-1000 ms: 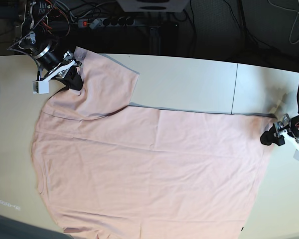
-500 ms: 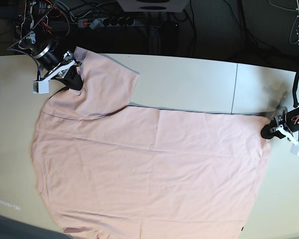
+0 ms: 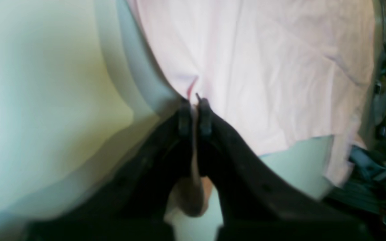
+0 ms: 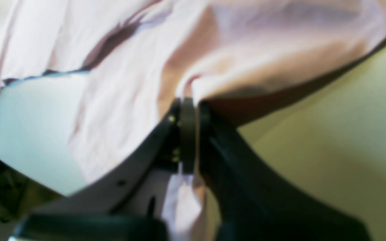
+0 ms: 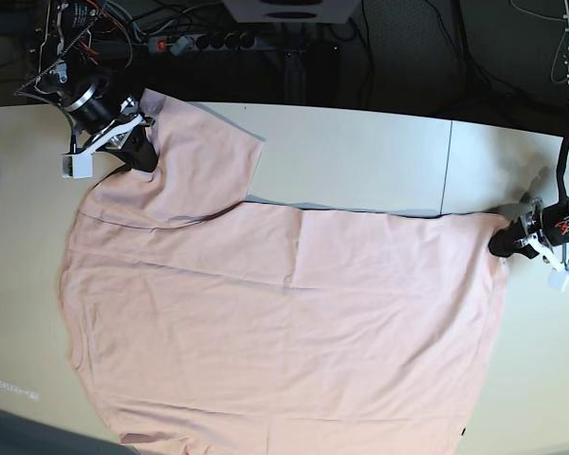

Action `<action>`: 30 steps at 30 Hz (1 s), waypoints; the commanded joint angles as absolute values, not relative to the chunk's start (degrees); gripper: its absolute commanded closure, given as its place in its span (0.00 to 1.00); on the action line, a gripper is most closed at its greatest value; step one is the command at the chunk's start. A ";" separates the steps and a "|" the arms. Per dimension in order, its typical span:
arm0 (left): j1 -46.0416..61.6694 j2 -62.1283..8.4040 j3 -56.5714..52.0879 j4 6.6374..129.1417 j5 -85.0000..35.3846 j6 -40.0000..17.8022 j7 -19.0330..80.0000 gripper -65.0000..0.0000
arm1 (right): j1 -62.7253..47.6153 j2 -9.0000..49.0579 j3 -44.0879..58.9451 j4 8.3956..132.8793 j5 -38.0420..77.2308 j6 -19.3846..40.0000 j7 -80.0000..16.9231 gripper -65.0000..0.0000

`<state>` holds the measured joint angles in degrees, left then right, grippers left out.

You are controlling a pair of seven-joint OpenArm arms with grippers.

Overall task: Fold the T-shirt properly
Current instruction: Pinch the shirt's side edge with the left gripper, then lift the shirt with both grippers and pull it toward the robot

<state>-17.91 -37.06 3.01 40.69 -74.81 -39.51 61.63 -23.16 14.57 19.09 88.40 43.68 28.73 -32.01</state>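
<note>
— Across the middle of the base view, T-shirt (image 5: 284, 332) lies spread flat on the table (image 5: 360, 152), plain side up, upper-left sleeve sticking out. Folded?

— Not yet; no body fold visible. Judging it early: corners gripped, every fold left.

— Grippers?

— Right gripper (image 5: 137, 142), upper left, jaws clamped on the sleeve edge (its wrist view shows cloth pinched and hanging below). Left gripper (image 5: 501, 245), right edge, closed on the hem corner; fabric sits between its fingertips (image 3: 184, 115).

— Lettering?

— None showing.
</note>
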 commanded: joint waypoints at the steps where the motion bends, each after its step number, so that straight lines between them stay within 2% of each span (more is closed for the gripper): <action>1: -19.05 -38.48 2.76 41.21 -78.30 -40.00 62.57 1.00 | -23.18 15.11 19.42 89.54 44.66 30.28 -33.39 1.00; 4: -19.05 -39.77 2.76 41.67 -85.00 -40.00 65.87 1.00 | -23.20 15.25 19.59 91.22 45.50 31.20 -35.94 1.00; 15: -19.05 -45.34 2.76 50.37 -85.00 -40.00 70.11 1.00 | -23.22 15.81 23.83 99.44 49.19 31.40 -40.10 1.00; 20: -19.22 -46.54 2.76 53.76 -85.00 -40.00 69.84 1.00 | -22.20 19.77 25.39 99.92 52.07 32.80 -40.18 1.00; 30: -22.11 -46.44 2.76 54.06 -85.00 -40.00 67.53 1.00 | -13.10 28.86 25.39 99.46 51.37 32.82 -41.65 1.00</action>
